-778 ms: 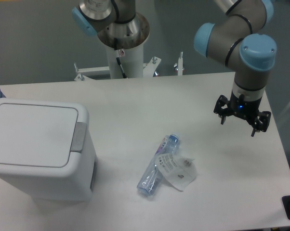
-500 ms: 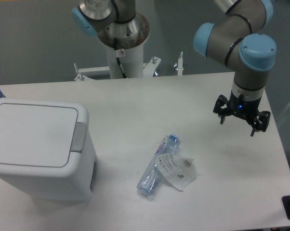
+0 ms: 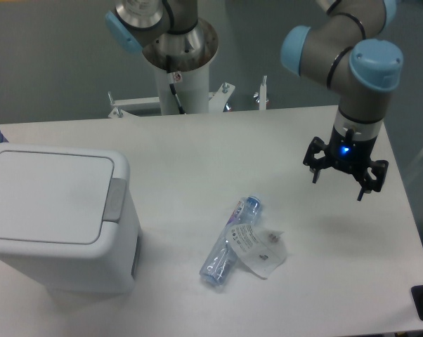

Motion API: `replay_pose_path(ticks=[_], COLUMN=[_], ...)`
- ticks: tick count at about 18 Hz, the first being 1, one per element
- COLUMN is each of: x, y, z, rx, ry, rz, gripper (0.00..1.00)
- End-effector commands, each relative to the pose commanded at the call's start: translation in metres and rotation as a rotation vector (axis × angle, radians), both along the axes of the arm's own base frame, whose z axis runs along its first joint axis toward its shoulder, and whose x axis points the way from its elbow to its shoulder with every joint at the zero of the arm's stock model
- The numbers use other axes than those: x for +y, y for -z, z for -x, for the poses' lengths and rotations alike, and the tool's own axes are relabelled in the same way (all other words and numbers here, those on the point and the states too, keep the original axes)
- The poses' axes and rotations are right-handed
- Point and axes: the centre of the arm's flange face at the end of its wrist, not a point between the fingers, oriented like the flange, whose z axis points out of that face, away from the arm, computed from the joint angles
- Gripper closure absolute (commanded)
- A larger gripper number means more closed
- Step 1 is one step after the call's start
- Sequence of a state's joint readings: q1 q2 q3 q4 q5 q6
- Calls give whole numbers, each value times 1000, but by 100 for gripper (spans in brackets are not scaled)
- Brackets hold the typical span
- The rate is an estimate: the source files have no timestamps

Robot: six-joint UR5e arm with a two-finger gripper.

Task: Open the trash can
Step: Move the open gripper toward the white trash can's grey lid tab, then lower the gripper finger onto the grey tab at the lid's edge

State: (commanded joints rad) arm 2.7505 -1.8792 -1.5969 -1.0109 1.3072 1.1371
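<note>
Camera view: fixed, looking down on a white bench [image 3: 197, 161] from its front side.
Trash can: the white boxy trash can [image 3: 57, 217] stands on the left part of the bench, near the front edge; its corners are rounded.
Lid: the flat lid [image 3: 48, 196] lies shut on top of the trash can.
Latch: a grey latch tab [image 3: 114, 201] sits at the right edge of the lid, facing the middle of the bench.
Gripper: the gripper [image 3: 340, 177] hangs over the right part of the bench, pointing down, with its fingers spread wide apart and nothing between them; a blue light glows on its body.
Arm: the grey arm with light blue joint caps [image 3: 369, 63] comes down from the upper right to the gripper.
Gap: the gripper is well apart from the trash can, with the bottle lying between them.
Bottle: a clear plastic bottle [image 3: 229, 243] lies on its side near the middle of the bench, its loose white label [image 3: 257, 251] spread out beside it on the right.
Second arm base: a white column [image 3: 178, 70] rises behind the far edge of the bench.
</note>
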Motion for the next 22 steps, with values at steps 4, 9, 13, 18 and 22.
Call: replay_pose_path(ticks=[4, 9, 13, 18, 22], x=[33, 80, 100, 108, 108], y=[-27, -60, -88, -122, -132], z=[-37, -85, -112, -139, -153], rx=[-52, -67, -182, -258, -297], ry=[-129, -189, -190, -205, -219], rz=[-67, -136, -309, -407, -436], gripper=[0, 0, 0, 0, 0])
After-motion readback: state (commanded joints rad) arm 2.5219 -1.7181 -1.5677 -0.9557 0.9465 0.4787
